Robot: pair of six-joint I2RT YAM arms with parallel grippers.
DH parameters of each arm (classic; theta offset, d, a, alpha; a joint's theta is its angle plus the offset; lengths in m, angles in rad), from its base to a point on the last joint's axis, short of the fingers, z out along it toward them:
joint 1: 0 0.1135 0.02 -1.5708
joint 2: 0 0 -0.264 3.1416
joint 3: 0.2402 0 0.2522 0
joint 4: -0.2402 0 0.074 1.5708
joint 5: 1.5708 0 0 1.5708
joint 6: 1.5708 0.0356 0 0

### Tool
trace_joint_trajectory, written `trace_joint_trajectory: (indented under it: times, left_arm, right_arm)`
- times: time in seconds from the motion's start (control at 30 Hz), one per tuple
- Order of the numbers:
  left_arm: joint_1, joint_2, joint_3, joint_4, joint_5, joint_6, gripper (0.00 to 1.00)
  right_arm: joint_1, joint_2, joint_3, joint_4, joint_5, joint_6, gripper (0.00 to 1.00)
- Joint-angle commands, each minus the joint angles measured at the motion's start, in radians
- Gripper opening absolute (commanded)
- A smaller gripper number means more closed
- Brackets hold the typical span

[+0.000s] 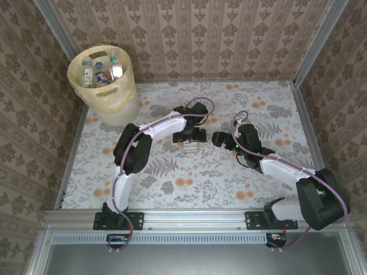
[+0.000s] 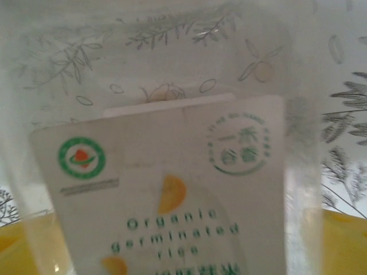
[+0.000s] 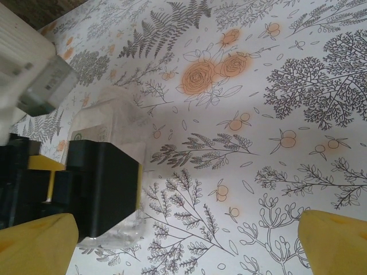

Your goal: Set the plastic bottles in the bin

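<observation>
A squarish clear plastic bottle [image 2: 172,172] with a white label reading "Organic germinated rice" lies on the floral table at the centre [image 1: 191,148]. My left gripper [image 1: 191,139] is down over it, and its yellow pads [image 2: 344,240] stand on both sides, but it is open around the bottle. In the right wrist view the same bottle [image 3: 112,117] shows with the left gripper's black finger [image 3: 103,189] against it. My right gripper [image 1: 219,139] sits just right of it, open and empty [image 3: 183,252]. The pale yellow bin [image 1: 123,86] stands at the back left with three bottles [image 1: 100,73] inside.
The floral table cover [image 1: 241,183] runs between metal rails at the left, right and front edges. Wallpapered walls close in the back and sides. The bin stands tight in the back left corner.
</observation>
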Motion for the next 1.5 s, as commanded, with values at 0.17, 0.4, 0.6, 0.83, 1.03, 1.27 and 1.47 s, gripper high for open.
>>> trace_joint_trajectory:
  times: [0.17, 0.4, 0.6, 0.83, 1.03, 1.27, 1.47]
  left_arm:
    - [0.026, -0.027, -0.029, 0.03, 0.035, 0.035, 0.89]
    - [0.07, -0.122, -0.158, 0.142, 0.066, 0.054, 0.79]
    - [0.121, -0.274, -0.253, 0.207, 0.032, 0.139, 0.72]
    - [0.21, -0.465, -0.211, 0.22, -0.006, 0.249, 0.69]
    - [0.301, -0.565, -0.073, 0.233, -0.071, 0.347, 0.68]
    - [0.435, -0.645, 0.071, 0.358, -0.122, 0.492, 0.68]
    - [0.559, -0.608, 0.22, 0.38, -0.159, 0.59, 0.68]
  right_arm:
    - [-0.005, -0.038, -0.013, -0.012, 0.024, -0.006, 1.0]
    - [-0.005, -0.059, -0.004, 0.033, -0.029, -0.07, 1.0]
    - [-0.005, -0.071, 0.023, 0.054, -0.048, -0.121, 1.0]
    - [-0.003, -0.061, 0.053, 0.072, -0.041, -0.123, 1.0]
    - [-0.004, -0.059, 0.066, 0.083, -0.043, -0.122, 1.0]
    - [-0.002, -0.052, 0.078, 0.082, -0.044, -0.125, 1.0]
    - [-0.001, -0.055, 0.076, 0.079, -0.039, -0.122, 1.0]
